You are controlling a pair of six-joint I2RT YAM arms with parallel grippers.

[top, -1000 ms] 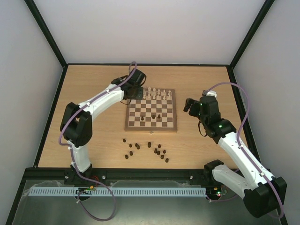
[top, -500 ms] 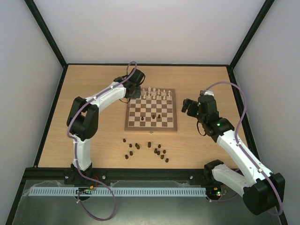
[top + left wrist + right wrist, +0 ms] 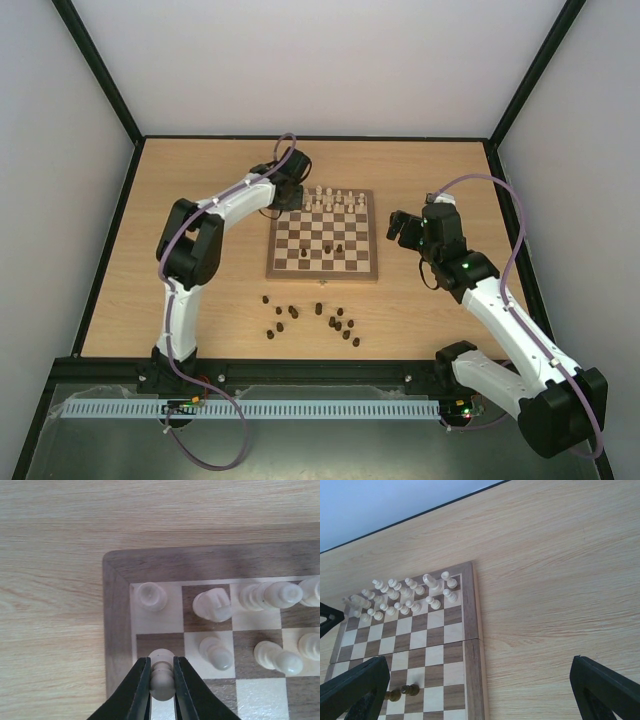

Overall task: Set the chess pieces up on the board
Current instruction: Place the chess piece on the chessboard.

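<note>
The board (image 3: 322, 275) lies mid-table, with cream chess pieces (image 3: 335, 200) lined along its two far rows. My left gripper (image 3: 161, 680) is shut on a cream pawn (image 3: 161, 686) and holds it over the dark square in the second row beside the board's border (image 3: 117, 630). From above, this gripper (image 3: 290, 195) sits at the board's far left corner. Three dark pieces (image 3: 303, 253) rest on the board's near half. Right of the board, my right gripper (image 3: 400, 226) hovers open with nothing between its fingers (image 3: 355, 690).
Several dark chess pieces (image 3: 320, 318) are scattered on the tabletop between the board and the arm bases. The dark pieces on the board stand upright. Black frame rails border the table.
The left arm's elbow has swung right and forward while its gripper stayed at the board's far left corner with the pawn. The right gripper drifted slightly left.
</note>
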